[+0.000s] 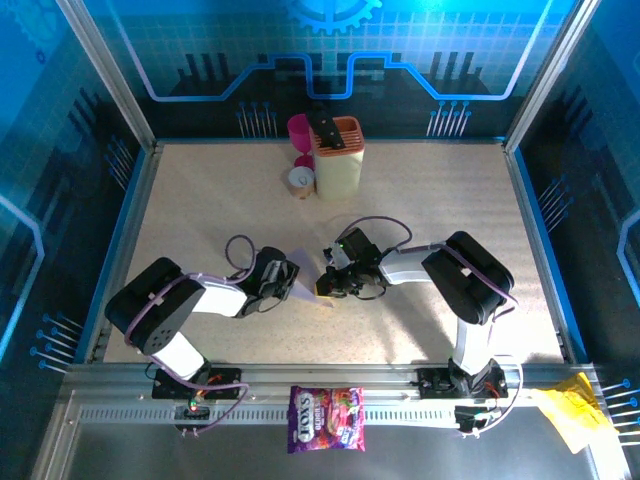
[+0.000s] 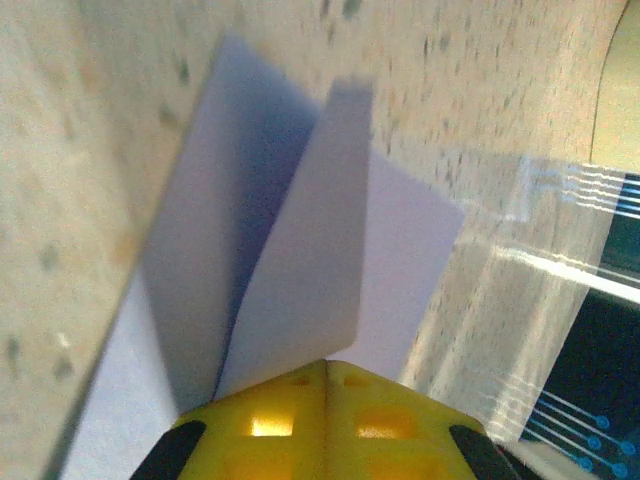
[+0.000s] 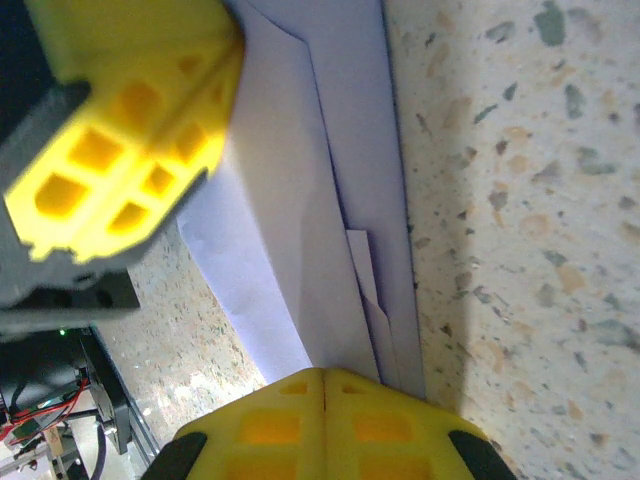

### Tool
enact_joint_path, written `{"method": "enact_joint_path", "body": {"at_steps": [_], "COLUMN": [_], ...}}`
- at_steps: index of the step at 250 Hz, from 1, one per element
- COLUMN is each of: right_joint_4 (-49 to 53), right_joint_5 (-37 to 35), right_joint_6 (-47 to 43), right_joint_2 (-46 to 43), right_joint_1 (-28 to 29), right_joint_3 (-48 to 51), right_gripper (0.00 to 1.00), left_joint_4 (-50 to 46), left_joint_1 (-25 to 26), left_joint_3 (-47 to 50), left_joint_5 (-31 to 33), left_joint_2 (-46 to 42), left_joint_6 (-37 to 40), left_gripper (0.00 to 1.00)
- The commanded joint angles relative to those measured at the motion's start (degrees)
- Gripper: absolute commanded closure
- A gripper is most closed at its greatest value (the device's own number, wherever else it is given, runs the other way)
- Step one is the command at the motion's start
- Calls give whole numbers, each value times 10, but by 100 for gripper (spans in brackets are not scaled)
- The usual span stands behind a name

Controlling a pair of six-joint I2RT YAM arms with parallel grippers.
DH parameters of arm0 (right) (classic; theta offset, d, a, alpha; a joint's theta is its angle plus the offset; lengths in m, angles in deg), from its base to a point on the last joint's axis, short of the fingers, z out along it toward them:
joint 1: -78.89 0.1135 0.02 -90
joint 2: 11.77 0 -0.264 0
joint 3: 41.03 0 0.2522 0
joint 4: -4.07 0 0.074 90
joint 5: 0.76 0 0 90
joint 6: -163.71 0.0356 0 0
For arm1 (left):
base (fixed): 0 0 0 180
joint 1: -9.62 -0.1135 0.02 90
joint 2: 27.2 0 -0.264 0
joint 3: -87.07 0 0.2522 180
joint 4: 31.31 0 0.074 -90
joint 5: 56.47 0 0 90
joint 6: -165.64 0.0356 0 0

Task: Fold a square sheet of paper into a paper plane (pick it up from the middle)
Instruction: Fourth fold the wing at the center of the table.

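Being held down by right tool as left tool [image 2: 327,368] moves over it, folded paper [image 1: 308,270] is seemingly lying on open desk [image 1: 450,200].

just "FOX'S" in white letters on the purple-pink sweets bag [image 1: 326,419], smaller print too blurry

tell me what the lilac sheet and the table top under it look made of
The lilac sheet looks like thin matte paper: it holds sharp creases, and a folded flap stands up on its own. The table top looks like a hard beige surface with dark speckles, perhaps stone-look laminate or composite; the look leaves that open. It seems smooth, with faint reflections.
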Motion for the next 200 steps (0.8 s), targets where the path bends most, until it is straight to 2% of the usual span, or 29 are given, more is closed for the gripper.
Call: {"method": "enact_joint_path", "body": {"at_steps": [1, 99, 117, 133, 157, 178, 200], "right_joint_4": [136, 134, 132, 130, 126, 122, 120], "right_joint_5": [-96, -94, -94, -94, -94, -93, -91], "right_joint_6": [-18, -20, -19, -19, -19, -19, -20], "right_joint_2": [71, 73, 73, 71, 70, 71, 74], "right_joint_1": [4, 5, 5, 6, 6, 6, 6], "right_joint_3": [41, 39, 40, 41, 44, 45, 43], "right_gripper": [100, 100, 100, 100, 100, 100, 100], "left_joint_4": [-91, -133, -181, -205, -257, -267, -240], "left_joint_1": [-46, -210, -222, -207, -153, -96, -44], "left_joint_3": [0, -38, -64, -76, -98, -108, -104], "left_joint_5": [52, 31, 19, 11, 15, 18, 12], "left_joint_2": [22, 32, 5, -38, -105, -131, -121], "left_joint_6": [47, 167, 205, 244, 280, 279, 252], "left_gripper": [100, 100, 100, 100, 100, 100, 100]}}
